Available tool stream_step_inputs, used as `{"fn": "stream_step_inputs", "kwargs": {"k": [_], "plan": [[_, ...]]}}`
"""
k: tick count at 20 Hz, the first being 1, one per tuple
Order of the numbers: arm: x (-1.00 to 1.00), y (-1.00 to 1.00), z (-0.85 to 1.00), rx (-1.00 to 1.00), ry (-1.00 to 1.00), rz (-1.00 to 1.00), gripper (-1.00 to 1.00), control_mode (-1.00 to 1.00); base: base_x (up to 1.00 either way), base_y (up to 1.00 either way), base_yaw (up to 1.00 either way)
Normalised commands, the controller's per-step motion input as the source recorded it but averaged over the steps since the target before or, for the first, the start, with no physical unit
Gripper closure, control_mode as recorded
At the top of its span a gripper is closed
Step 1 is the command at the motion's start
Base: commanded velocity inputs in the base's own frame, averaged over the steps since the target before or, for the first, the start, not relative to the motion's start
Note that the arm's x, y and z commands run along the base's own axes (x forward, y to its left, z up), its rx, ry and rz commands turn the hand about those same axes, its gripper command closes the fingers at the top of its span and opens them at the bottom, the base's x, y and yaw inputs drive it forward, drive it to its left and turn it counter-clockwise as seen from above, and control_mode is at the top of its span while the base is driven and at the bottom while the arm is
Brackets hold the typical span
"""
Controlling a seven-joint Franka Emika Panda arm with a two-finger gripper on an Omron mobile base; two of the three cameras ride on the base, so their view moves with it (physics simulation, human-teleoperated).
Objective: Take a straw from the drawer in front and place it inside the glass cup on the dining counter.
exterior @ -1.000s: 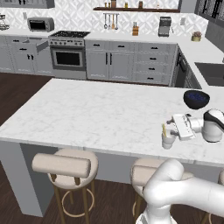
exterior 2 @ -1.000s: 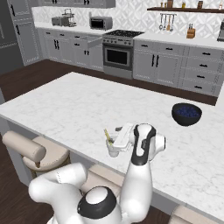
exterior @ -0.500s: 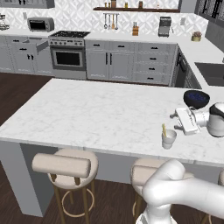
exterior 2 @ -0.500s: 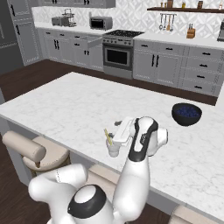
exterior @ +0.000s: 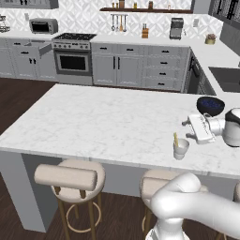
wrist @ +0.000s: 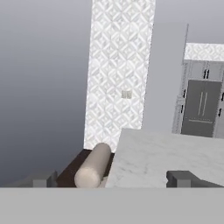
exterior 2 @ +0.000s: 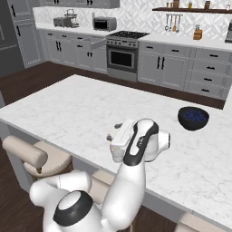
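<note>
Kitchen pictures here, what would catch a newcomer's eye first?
The white marble dining counter dominates, with the robot's open gripper hovering beside a small glass cup near its front edge. A yellow straw stands inside the cup. A dark blue bowl sits just behind, toward the counter's far edge.

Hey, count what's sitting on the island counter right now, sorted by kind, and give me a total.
Glass cup: 1
Yellow straw, standing in the cup: 1
Dark blue bowl: 1
Total: 3
</note>
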Motion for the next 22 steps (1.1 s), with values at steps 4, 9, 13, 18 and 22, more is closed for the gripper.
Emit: {"fn": "stream_step_inputs", "kwargs": {"k": [4,9,13,18,22], "plan": [[-0.26,0.14,0.16,0.00,0.01,-0.05,-1.00,-1.00,0.00,0.00,0.00],[-0.29,0.07,0.19,0.00,0.00,-0.04,-1.00,-1.00,0.00,0.00,0.00],[-0.14,0.05,0.23,0.00,0.02,-0.04,-1.00,-1.00,0.00,0.00,0.00],[-0.17,0.06,0.06,0.00,0.03,-0.04,-1.00,-1.00,0.00,0.00,0.00],[-0.19,0.14,0.00,0.00,0.04,-0.05,-1.00,-1.00,0.00,0.00,0.00]]}}
